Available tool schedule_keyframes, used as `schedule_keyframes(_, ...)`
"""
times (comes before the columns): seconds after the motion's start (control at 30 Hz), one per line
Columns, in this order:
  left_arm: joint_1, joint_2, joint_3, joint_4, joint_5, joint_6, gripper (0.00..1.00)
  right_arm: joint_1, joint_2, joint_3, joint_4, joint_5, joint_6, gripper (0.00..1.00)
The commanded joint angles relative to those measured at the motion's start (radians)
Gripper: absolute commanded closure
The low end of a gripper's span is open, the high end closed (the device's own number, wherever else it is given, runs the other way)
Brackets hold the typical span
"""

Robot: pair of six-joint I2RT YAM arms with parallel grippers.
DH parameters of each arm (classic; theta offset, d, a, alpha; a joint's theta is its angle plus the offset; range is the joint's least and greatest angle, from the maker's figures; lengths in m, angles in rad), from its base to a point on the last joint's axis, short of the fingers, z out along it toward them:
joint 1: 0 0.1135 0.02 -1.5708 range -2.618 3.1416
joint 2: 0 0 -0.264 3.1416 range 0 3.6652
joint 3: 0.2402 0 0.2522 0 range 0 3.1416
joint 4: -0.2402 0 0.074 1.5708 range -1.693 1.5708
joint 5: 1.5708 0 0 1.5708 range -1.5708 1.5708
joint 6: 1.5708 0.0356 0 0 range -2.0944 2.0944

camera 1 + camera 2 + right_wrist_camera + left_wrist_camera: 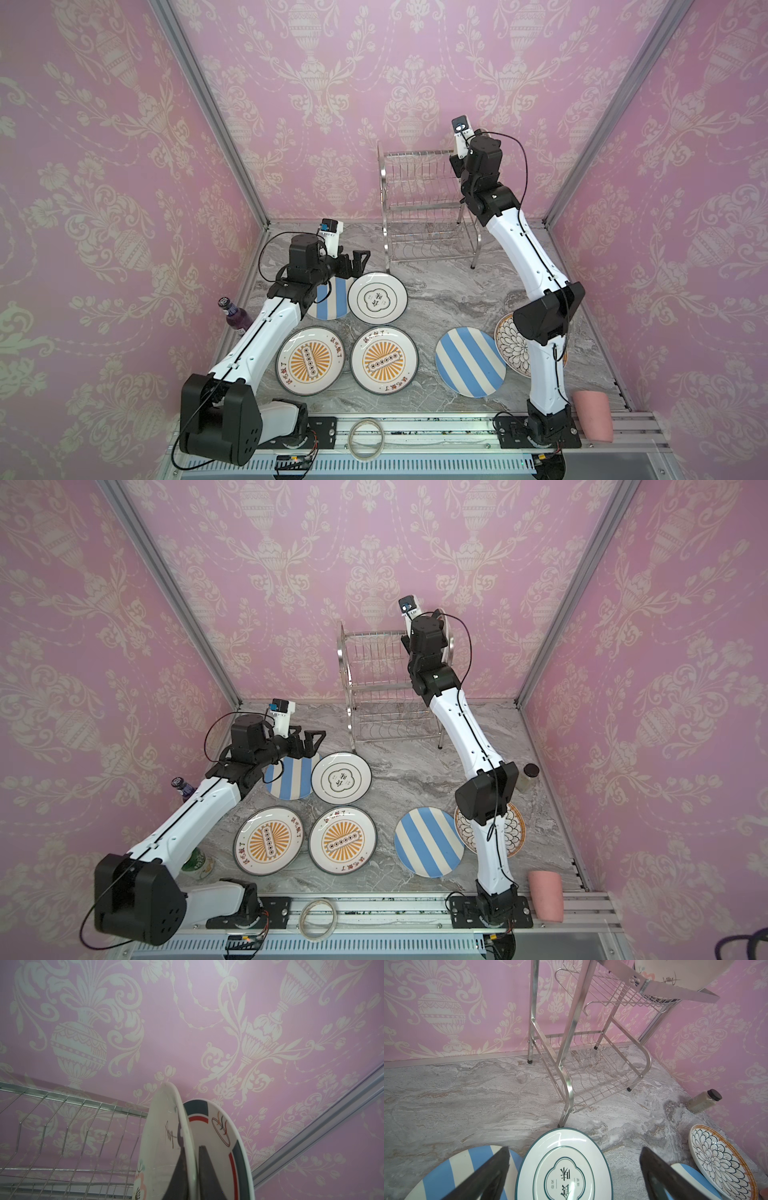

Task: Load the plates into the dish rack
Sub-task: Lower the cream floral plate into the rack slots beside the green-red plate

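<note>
right gripper (pixel 190 1148) on doodled plate (pixel 160 1136)

A purple bottle (pixel 235 318), black-lidded jar (pixel 525 781), pink cup (pixel 593 415) and tape ring (pixel 351 441) sit at the workspace's edges.

Stretched low and forward on the left, black parallel left gripper (pixel 574 1150) spread wide. Reared high on the right, black right gripper (pixel 192 1152) pinched tight on a cream doodled ceramic plate (pixel 160 1136) at its rim.

Pink damask walls (pixel 374 62) — grey marble tabletop (pixel 440 291)
</note>
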Motion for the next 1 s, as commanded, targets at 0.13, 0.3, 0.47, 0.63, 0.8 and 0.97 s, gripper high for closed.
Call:
schedule_keyframes(0.13, 0.008, -0.003, -0.008, 0.003, 0.015, -0.003, 0.01, -0.001, -0.022, -0.023, 0.175, 0.014, -0.007, 1.00)
schedule_keyframes(0.3, 0.009, 0.000, -0.008, 0.001, 0.013, -0.001, 0.01, -0.008, -0.011, -0.032, 0.186, 0.035, -0.024, 1.00)
schedule_keyframes(0.47, 0.009, 0.003, -0.006, 0.001, 0.016, -0.002, 0.01, -0.024, -0.008, -0.045, 0.157, 0.040, 0.012, 0.99)
schedule_keyframes(0.63, 0.008, 0.002, -0.006, -0.002, 0.010, 0.000, 0.01, -0.027, -0.011, -0.056, 0.161, 0.038, 0.013, 0.84)
schedule_keyframes(0.8, 0.008, -0.001, -0.003, 0.001, 0.016, -0.005, 0.01, -0.025, -0.019, -0.048, 0.149, 0.024, 0.019, 0.75)
schedule_keyframes(0.97, 0.008, -0.005, -0.006, 0.003, 0.020, -0.009, 0.01, -0.020, -0.029, -0.050, 0.146, 0.028, 0.002, 0.70)
